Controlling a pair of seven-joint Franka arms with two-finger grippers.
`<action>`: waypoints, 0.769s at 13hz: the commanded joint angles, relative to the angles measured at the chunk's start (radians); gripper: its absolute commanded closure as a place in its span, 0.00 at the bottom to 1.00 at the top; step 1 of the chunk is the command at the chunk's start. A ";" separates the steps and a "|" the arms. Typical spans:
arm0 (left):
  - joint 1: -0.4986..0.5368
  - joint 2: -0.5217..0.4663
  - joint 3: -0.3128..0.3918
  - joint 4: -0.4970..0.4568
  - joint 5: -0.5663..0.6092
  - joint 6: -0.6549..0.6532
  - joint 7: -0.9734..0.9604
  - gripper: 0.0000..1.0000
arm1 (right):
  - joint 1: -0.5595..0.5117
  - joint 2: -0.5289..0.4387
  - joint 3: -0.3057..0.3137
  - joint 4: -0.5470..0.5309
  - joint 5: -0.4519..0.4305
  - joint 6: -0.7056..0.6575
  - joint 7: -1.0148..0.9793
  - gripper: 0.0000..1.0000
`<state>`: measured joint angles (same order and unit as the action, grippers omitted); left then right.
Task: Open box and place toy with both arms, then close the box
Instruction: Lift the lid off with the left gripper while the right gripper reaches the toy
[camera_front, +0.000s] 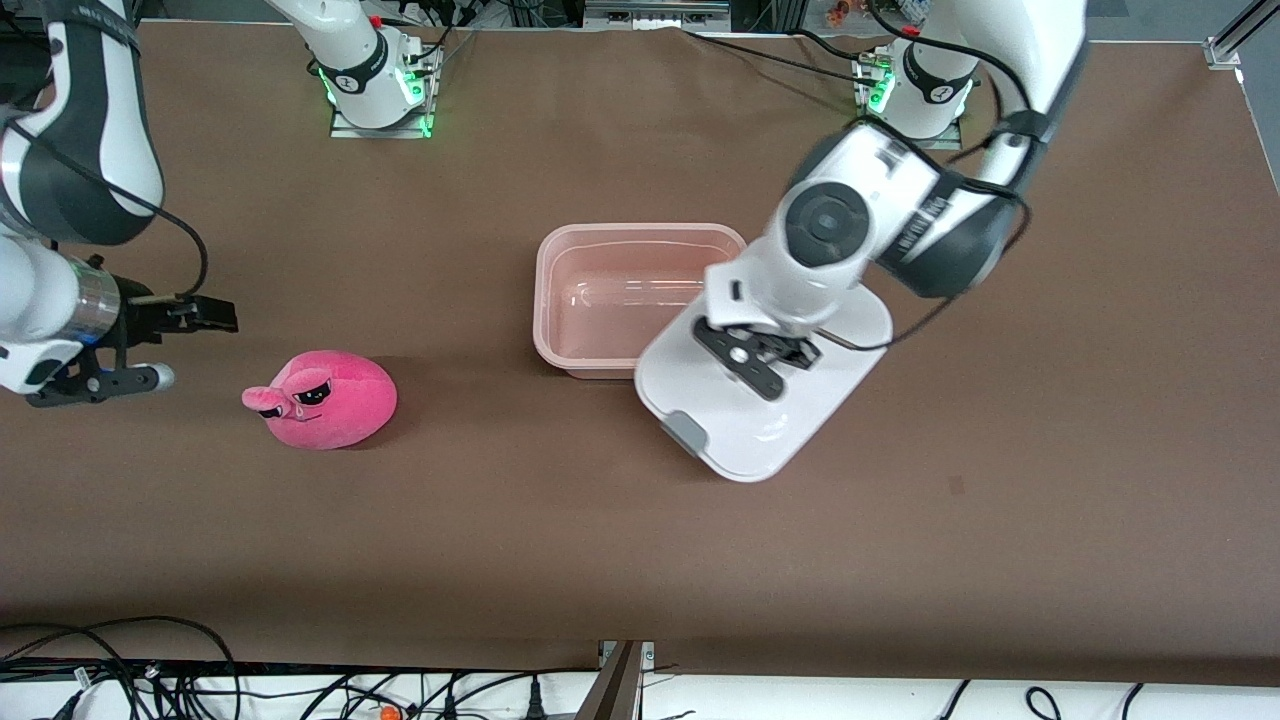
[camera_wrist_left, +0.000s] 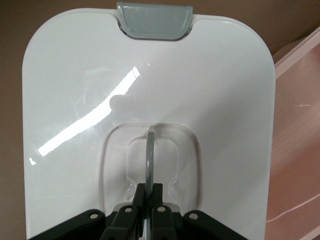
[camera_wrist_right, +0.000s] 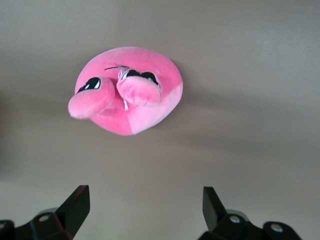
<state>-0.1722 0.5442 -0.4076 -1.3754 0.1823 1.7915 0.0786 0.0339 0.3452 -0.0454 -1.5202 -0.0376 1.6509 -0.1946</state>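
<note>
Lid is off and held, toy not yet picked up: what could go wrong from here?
1. The left gripper pinches only the thin handle of the lid, which overlaps the box rim; it might swing or bump the box.
2. The right gripper is open with the toy off toward one finger; a straight descent might miss the round plush.

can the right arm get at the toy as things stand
Probably yes. The right gripper hangs open just beside the toy, with only bare table around it. The left gripper is shut on the lid by the box, well clear.
</note>
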 joint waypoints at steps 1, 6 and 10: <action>0.094 -0.009 -0.010 0.012 -0.021 -0.037 0.016 1.00 | 0.014 0.041 0.007 -0.036 0.002 0.081 -0.042 0.00; 0.273 -0.007 -0.008 0.012 -0.026 -0.037 0.167 1.00 | 0.026 0.043 0.044 -0.187 0.028 0.286 -0.045 0.00; 0.373 -0.009 -0.008 0.010 -0.027 -0.084 0.178 1.00 | 0.026 0.040 0.055 -0.241 0.028 0.348 -0.074 0.00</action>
<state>0.1766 0.5444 -0.4066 -1.3749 0.1764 1.7460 0.2410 0.0664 0.4185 0.0061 -1.7052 -0.0276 1.9515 -0.2347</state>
